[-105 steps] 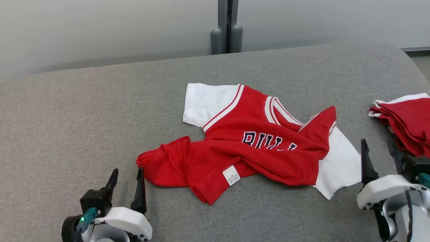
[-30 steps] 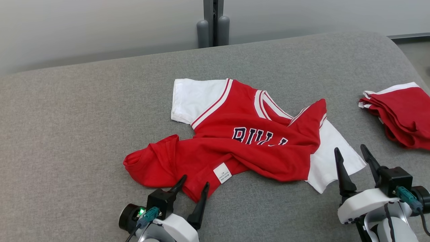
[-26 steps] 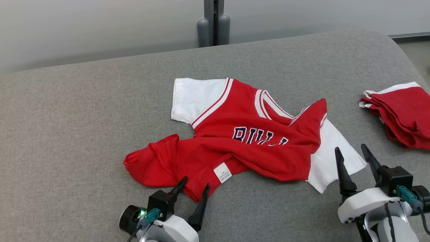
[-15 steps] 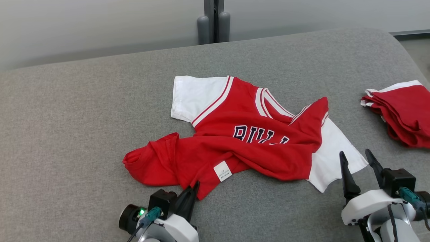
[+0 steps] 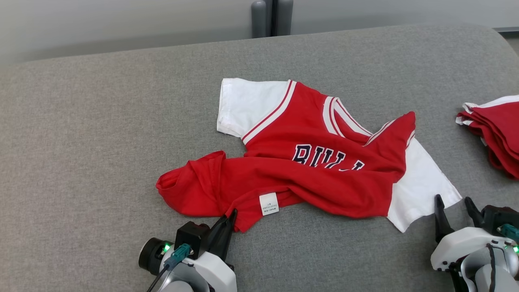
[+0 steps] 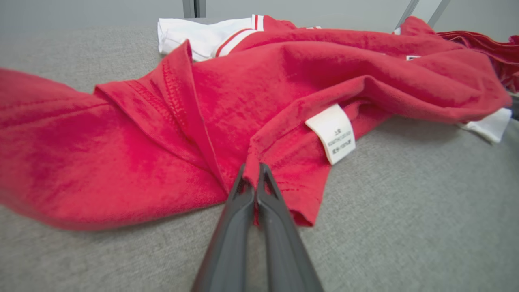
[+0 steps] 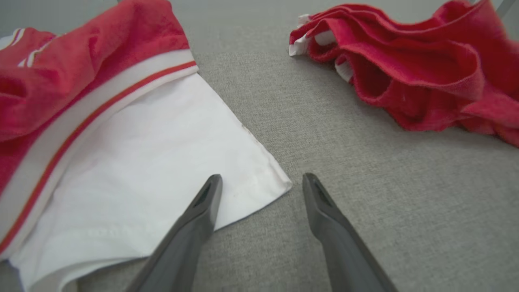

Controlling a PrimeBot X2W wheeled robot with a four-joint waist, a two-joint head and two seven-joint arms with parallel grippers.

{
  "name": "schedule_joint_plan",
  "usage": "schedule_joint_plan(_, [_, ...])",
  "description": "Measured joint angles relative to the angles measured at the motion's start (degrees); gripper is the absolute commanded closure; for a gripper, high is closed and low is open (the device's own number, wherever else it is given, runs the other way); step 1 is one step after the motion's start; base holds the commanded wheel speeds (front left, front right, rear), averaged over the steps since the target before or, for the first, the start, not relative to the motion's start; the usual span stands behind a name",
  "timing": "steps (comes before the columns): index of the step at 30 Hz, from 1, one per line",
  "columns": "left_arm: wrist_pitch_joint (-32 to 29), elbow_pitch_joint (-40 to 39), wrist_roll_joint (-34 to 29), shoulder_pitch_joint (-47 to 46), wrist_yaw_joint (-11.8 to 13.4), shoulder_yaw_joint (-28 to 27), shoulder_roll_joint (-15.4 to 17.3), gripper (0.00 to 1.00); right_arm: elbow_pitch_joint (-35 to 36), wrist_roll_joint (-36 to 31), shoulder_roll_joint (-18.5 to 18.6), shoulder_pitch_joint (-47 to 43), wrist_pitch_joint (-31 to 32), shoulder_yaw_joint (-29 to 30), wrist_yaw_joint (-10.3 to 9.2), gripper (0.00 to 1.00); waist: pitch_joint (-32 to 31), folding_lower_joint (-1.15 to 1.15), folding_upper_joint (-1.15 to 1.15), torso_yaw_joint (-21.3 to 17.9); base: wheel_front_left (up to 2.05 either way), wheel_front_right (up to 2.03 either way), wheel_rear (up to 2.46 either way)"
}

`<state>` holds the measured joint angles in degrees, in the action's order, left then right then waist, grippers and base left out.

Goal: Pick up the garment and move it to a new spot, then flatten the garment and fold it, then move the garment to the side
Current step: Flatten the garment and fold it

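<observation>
So the jersey [image 5: 324,178] is lying crumpled about mid-frame in the head view on the grey surface [image 5: 81,142]. It's red with white sleeves, and the dark lettering across the chest is half buried under a fold. The left claw [image 5: 229,217] is at the bottom of the frame, left of centre, clenched tight on the jersey's near red hem. In the left wrist view its claw [image 6: 253,168] has both fingers pressed together with a bit of red fabric pinched right at the tips. The white label [image 6: 332,134] hangs just to the right of the pinch. The right claw [image 5: 453,200] is in the lower right corner, fingers spread and holding nothing. In the right wrist view the claw [image 7: 261,178] has one finger over the corner of the white sleeve [image 7: 142,162] and the other over bare surface, but I can't tell if either one actually touches down. There's also a pile [image 5: 498,129] of folded red clothes at the right edge, well apart from the jersey.
</observation>
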<state>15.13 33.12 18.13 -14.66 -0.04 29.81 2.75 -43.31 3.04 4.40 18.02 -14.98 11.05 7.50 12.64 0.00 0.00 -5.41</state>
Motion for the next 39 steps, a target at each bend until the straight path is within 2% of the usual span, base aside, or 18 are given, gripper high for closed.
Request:
schedule_joint_plan(3, [0.0, 0.0, -0.4, -0.1, -0.3, -0.1, 0.0, 1.00, -4.8, 0.5, 0.1, 1.9, -0.2, 0.3, -0.01, 0.00, 0.5, 0.00, 0.00, 0.3, 0.00, 0.00, 0.00])
schedule_joint_plan(4, [0.0, 0.0, -0.4, -0.3, -0.3, -0.2, 0.0, 1.00, -5.7, 0.4, 0.3, 2.7, -0.3, -0.1, 0.00, 0.05, 0.6, 0.00, 0.00, 0.4, 0.00, 0.00, 0.00])
schedule_joint_plan(5, [0.0, 0.1, -1.0, -0.6, 0.1, -0.4, 0.0, 1.00, -7.4, 0.3, 0.9, 3.9, -0.3, -0.6, 0.00, 0.75, 0.8, 0.00, 0.00, 0.7, 0.00, 0.00, 0.00])
schedule_joint_plan(6, [0.0, 0.0, -1.1, -0.7, 0.1, -0.6, 0.0, 1.00, -7.5, 0.4, 1.0, 4.2, -0.3, -1.0, 0.00, 1.00, 0.8, 0.00, 0.00, 0.7, 0.00, 0.00, 0.00])
schedule_joint_plan(11, [0.0, -1.9, -1.9, -0.8, 0.4, -2.4, 0.0, 1.00, -5.1, 3.0, 0.7, 4.7, -0.2, -2.6, 0.00, 1.00, 0.0, 0.00, 0.00, 0.9, 0.00, 0.00, 0.00])
schedule_joint_plan(18, [0.0, -8.5, -4.8, -0.4, 0.2, -7.6, 0.1, 1.00, 9.0, 10.0, 1.1, 4.6, -0.2, -7.8, 0.00, 1.00, -3.9, 0.00, 0.00, 1.0, 0.00, 0.00, 0.00])
schedule_joint_plan(21, [0.0, -11.3, -6.0, -0.9, -0.3, -10.9, 0.8, 1.00, 13.7, 12.6, 2.7, 5.5, -0.2, -9.4, 0.00, 1.00, -6.0, 0.00, 0.00, 1.0, 0.00, 0.00, 0.00])
schedule_joint_plan(28, [0.0, -14.1, -7.7, -6.9, -1.2, -18.8, 6.0, 1.00, 20.0, 16.8, 6.4, 11.4, -0.2, -11.3, -0.01, 1.00, -10.8, 0.00, 0.00, 1.0, 0.00, 0.00, 0.00])
schedule_joint_plan(32, [0.0, -14.6, -8.6, -11.8, -1.7, -21.5, 9.7, 1.00, 22.4, 18.0, 9.1, 15.8, -0.2, -13.2, -0.01, 1.00, -12.5, 0.00, 0.00, 1.1, 0.00, 0.00, 0.00])
schedule_joint_plan(39, [-3.1, -17.6, -9.6, -23.2, -2.2, -24.0, 16.0, 1.00, 24.7, 19.8, 13.4, 27.3, 0.4, -15.5, 0.01, 1.00, -10.8, 0.00, 0.00, 1.7, 0.00, 0.00, 0.00])
